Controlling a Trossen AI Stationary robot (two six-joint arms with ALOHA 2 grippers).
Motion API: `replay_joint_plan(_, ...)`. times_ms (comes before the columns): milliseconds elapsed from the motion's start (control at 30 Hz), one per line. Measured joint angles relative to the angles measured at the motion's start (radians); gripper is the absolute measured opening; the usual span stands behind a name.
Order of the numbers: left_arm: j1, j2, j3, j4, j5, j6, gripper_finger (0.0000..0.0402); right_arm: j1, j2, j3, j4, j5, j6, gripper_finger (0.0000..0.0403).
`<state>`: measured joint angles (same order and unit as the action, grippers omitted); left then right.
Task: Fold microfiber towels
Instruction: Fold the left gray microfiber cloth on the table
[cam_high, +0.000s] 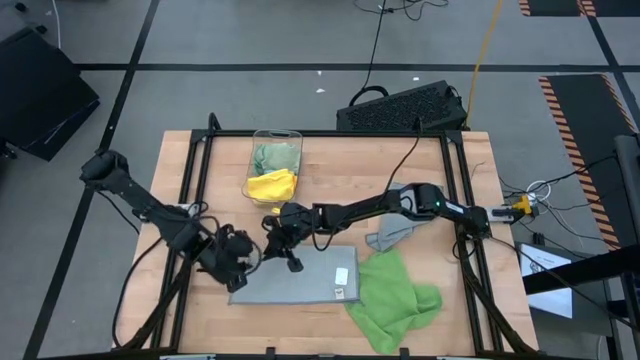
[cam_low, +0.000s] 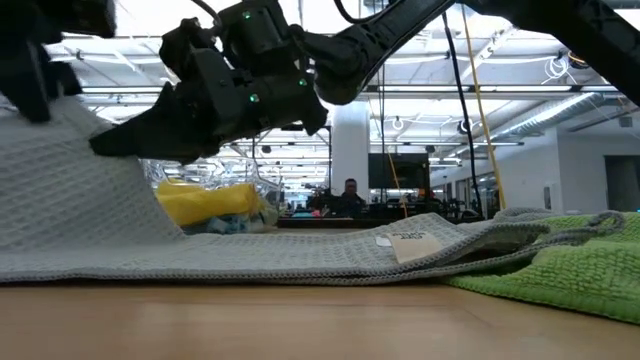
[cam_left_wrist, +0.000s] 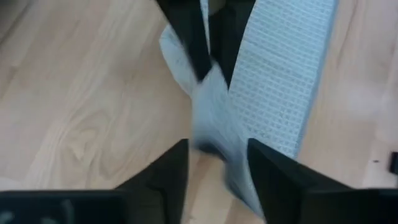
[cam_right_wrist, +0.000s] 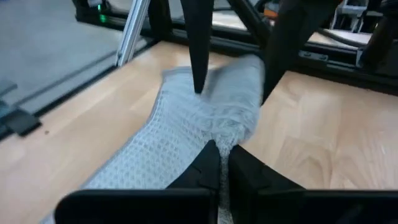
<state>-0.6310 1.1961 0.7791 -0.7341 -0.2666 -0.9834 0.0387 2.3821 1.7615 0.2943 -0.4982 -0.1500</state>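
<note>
a folded grey towel (cam_high: 300, 281) flat on the wooden worktop (cam_high: 440, 190) near its front edge, white tag (cam_high: 341, 276) showing toward its right end, left end lifted off the wood into a loose bunch. left claw (cam_high: 240, 262) at that left end, fingers (cam_left_wrist: 168, 180) parted with the raised grey cloth running between them; cannot tell whether still grasping it or just released. right claw (cam_high: 290, 256) reaching across from the right side, just beside the left one over the same end of the towel, fingers (cam_right_wrist: 210, 165) clenched together on a fold of the grey cloth, seen pinched between the tips in the right wrist view. in the low view, grey weave rising steeply at the far left and lying low across the rest of the worktop. bright green towel (cam_high: 395, 297) crumpled just right of the grey one, touching its right edge. second grey towel (cam_high: 395, 232) bunched behind the green one, partly under the right arm. clear plastic bin (cam_high: 276, 160) toward the back of the worktop, a pale green towel (cam_high: 275, 155) inside at the back and a yellow towel (cam_high: 272, 185) spilling from its open front. dark speaker-like box beyond the back edge. a person (cam_low: 349, 197) far off in the room behind
</note>
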Motion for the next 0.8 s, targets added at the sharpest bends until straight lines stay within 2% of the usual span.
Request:
replay_joint_plan(167,-0.102,0.000,-0.071,0.022,-0.116,-0.165,0.0240,0.008,-0.003,0.000,-0.024,0.013,-0.061,0.0003)
replay_joint_plan(333,-0.190,0.002,-0.204,0.244,-0.139,-0.252,0.0274,0.035,-0.003,0.000,-0.040,0.108,-0.146,0.0002)
replay_joint_plan(433,-0.233,0.002,-0.285,0.416,-0.168,-0.256,0.0277,0.053,-0.014,0.000,-0.073,0.162,-0.237,0.0002)
replay_joint_plan(533,-0.264,0.002,-0.338,0.506,-0.210,-0.256,0.0273,0.075,-0.047,-0.001,-0.130,0.256,-0.337,0.0001)
replay_joint_plan(633,-0.285,0.002,-0.359,0.522,-0.254,-0.257,0.0262,0.094,-0.092,0.000,-0.213,0.359,-0.404,0.0001)
replay_joint_plan(800,-0.295,0.002,-0.362,0.496,-0.365,-0.192,0.0241,0.107,-0.155,0.000,-0.316,0.452,-0.453,0.0001)
